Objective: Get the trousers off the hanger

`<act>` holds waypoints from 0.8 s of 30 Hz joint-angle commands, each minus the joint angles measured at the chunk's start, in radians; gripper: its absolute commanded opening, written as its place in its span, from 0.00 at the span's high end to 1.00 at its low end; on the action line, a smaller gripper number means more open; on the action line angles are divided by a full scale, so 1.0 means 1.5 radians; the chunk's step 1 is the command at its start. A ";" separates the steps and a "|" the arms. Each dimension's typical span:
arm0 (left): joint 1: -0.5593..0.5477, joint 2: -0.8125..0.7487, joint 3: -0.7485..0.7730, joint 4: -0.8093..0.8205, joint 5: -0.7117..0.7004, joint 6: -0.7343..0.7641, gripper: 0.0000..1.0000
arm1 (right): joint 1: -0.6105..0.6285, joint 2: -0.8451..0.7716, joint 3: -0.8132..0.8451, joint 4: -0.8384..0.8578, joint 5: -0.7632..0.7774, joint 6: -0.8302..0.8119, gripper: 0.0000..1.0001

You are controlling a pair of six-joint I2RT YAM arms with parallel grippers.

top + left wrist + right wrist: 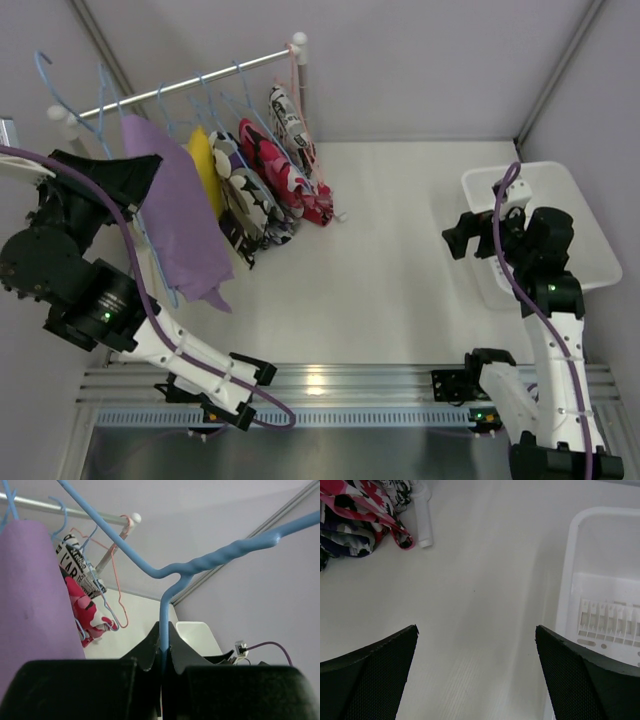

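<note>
Several small trousers hang on blue hangers from a metal rail (190, 82): lilac-purple trousers (178, 215), yellow ones (205, 165), a black-and-white print pair (245, 205) and pink-red print pairs (285, 170). My left gripper (135, 178) is at the lilac pair's top. In the left wrist view it (164, 630) is shut on the blue hanger wire (164, 610), with the lilac trousers (30, 595) hanging at its left. My right gripper (455, 238) is open and empty above the table, beside the basket; its fingers (370, 665) stand wide apart.
A white plastic basket (590, 235) stands at the right, also in the right wrist view (570, 570). The rack's white foot post (422, 515) stands on the table by the pink-red trousers (365, 510). Grey walls close the back and sides.
</note>
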 commanded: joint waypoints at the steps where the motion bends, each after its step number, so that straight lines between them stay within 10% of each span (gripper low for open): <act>1: 0.000 0.012 0.051 0.233 -0.085 -0.136 1.00 | -0.005 -0.018 0.012 0.023 0.005 -0.017 0.00; 2: 0.000 0.022 0.038 0.411 -0.095 -0.281 1.00 | -0.005 -0.020 0.012 0.022 0.004 -0.018 0.01; 7: 0.015 0.101 0.118 0.566 -0.143 -0.519 1.00 | -0.005 -0.016 0.010 0.038 -0.001 -0.004 0.00; 18: 0.117 0.182 0.250 0.686 -0.233 -0.718 1.00 | -0.005 -0.006 0.019 0.046 -0.005 0.011 0.00; 24: 0.153 0.151 0.143 0.717 -0.214 -0.708 1.00 | -0.005 -0.010 0.021 0.039 0.001 0.001 0.00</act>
